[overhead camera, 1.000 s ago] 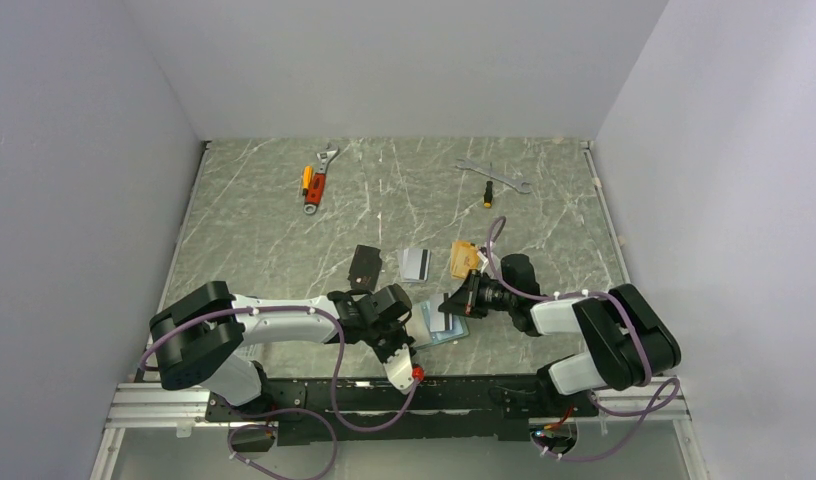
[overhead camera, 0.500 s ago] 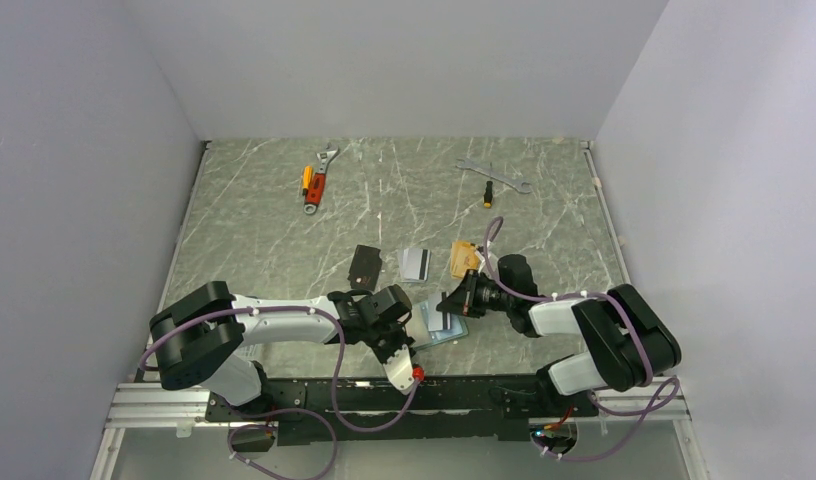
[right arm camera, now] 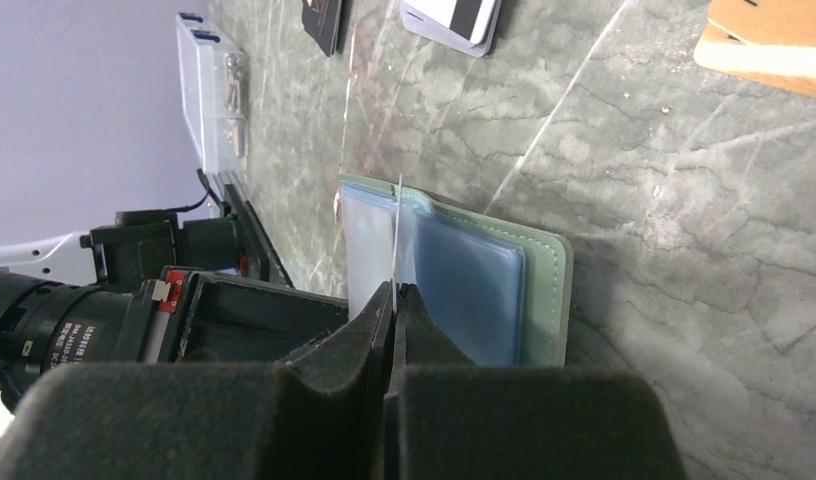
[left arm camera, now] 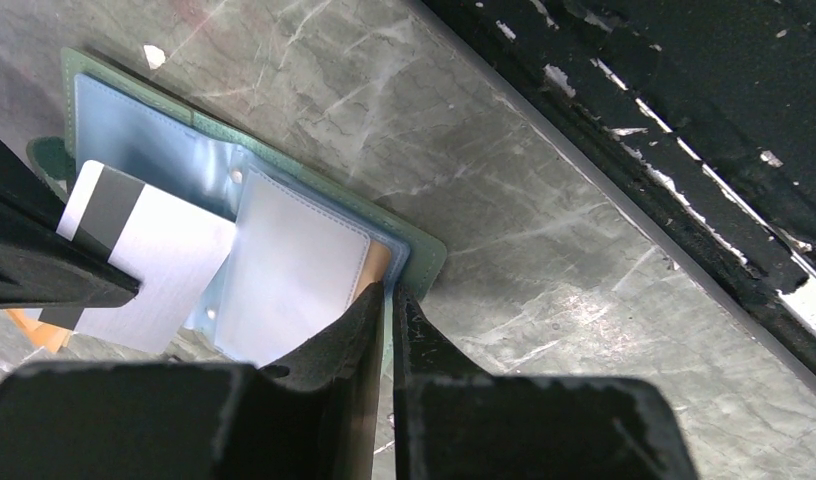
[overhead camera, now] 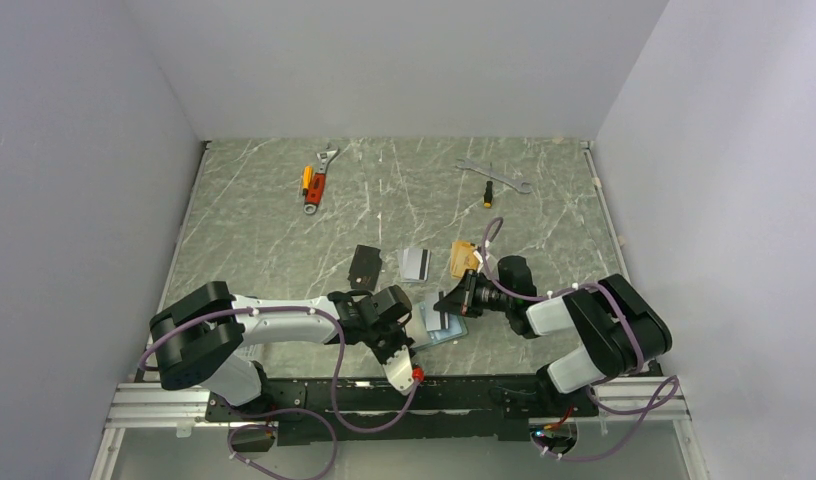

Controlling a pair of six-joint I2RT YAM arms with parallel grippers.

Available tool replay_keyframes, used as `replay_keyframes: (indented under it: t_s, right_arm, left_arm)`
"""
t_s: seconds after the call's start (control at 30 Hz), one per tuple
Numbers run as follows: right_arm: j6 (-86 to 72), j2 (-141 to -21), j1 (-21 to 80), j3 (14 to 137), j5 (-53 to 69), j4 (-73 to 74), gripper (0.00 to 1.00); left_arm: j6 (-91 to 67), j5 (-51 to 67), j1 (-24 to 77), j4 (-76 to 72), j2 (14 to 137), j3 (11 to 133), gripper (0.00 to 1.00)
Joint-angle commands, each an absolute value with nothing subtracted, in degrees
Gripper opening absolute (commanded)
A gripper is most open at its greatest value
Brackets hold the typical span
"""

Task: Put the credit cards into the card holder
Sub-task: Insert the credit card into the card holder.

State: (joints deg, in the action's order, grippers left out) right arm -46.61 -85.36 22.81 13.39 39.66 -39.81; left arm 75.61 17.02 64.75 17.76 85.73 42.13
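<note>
On the table (overhead camera: 544, 230), near its front edge: card holder (overhead camera: 452, 332), lying open. At the holder's left side, left gripper (left arm camera: 389, 300), pinching the holder's edge. Over the holder's open inside, held card (left arm camera: 149, 255), one end nipped in right gripper (right arm camera: 394, 295), just behind and right of the holder. Behind the holder, three small piles of cards in a row, apart: left pile (overhead camera: 365, 265), middle pile (overhead camera: 415, 263), right pile (overhead camera: 464, 259). Far behind the holder, leftward, adjustable wrench (overhead camera: 319, 178) beside screwdriver (overhead camera: 306, 180); rightward, flat wrench (overhead camera: 494, 177) with small screwdriver (overhead camera: 488, 193).
</note>
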Motion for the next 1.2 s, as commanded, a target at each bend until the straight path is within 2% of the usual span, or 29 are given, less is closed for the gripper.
replay_keyframes:
  t_s: [0.0,0.47,1.17]
  right_arm:
    - [-47.46,-86.12,23.04,12.52,42.94,-45.22,0.0]
    - [-48.97,-87.57,22.32,11.07,45.33,-48.6,0.0]
    - [-44.91,-93.23,22.29,14.16,48.76,-43.11,0.0]
  left_arm:
    - [75.23,17.93,65.39,19.96,85.3,43.04,0.13]
    - [75.23,17.79,65.7,19.86,85.4,43.22,0.13]
    - [75.66,17.71,65.74,20.11,85.45,43.55,0.12]
